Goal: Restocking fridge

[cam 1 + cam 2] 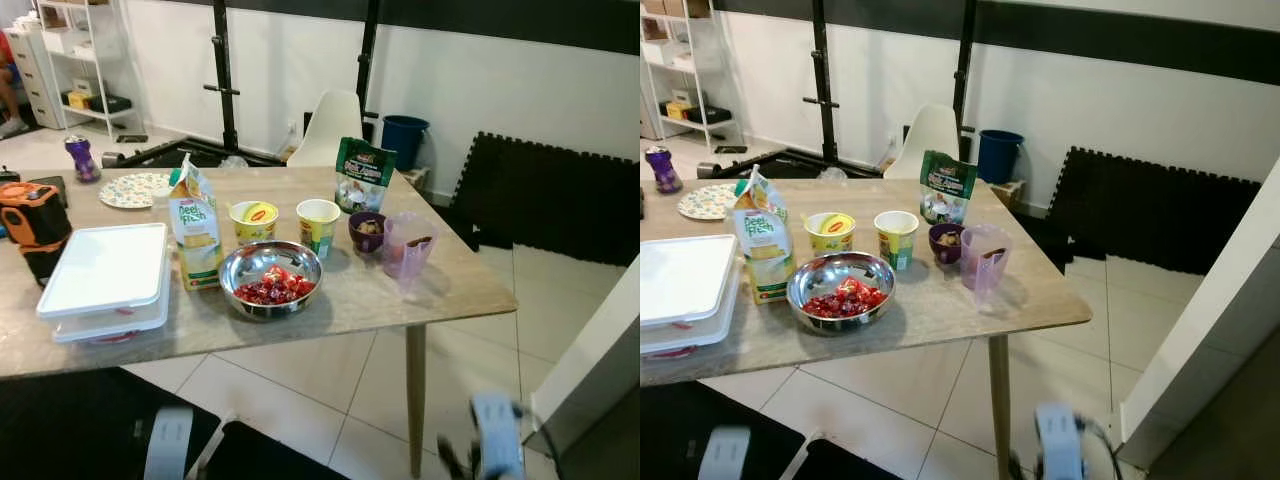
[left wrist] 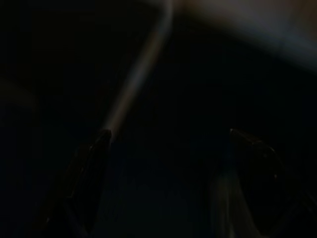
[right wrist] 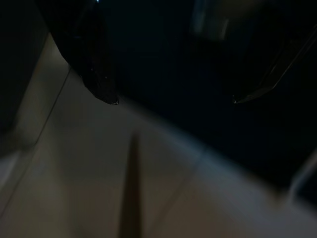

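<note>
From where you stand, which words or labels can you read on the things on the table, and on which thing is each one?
"Peel Fresh": on the juice carton, in green letters.
Green snack bag: it has print, too blurred to read.
Yellow tub: a red logo on the lid, too small to read.
Green and white cup: print unreadable.
I can read no other text.

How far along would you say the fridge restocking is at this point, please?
Nothing looks done yet: the juice carton, bowl of red fruit, two tubs and white container all sit on the table. Both grippers hang empty and open below it, so everything remains.
</note>
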